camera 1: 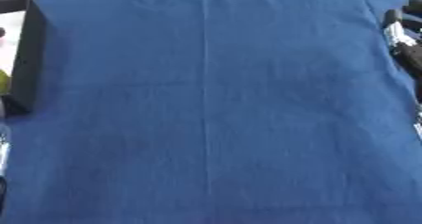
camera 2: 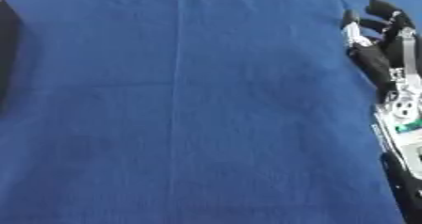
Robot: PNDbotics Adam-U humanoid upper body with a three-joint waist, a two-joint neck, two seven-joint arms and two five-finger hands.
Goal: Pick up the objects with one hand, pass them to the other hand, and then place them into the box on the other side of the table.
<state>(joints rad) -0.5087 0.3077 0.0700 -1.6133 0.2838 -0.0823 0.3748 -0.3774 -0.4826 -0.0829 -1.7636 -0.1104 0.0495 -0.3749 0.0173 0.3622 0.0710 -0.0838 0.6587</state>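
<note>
Right eye view: one right hand (camera 2: 387, 53), fingers curved; one box (camera 1: 25, 53) far left.

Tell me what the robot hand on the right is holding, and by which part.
Nothing. The right robot hand is open at the blue cloth's right edge, fingers curved, with nothing in it.

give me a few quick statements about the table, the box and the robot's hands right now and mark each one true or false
1. A blue cloth covers the table. True.
2. The dark box stands at the right edge. False: it stands at the left edge.
3. The right hand shows at the right edge with fingers curved, holding nothing. True.
4. Several objects lie in the middle of the cloth. False: none shows there; only a bit of yellow-green shows inside the box.
</note>
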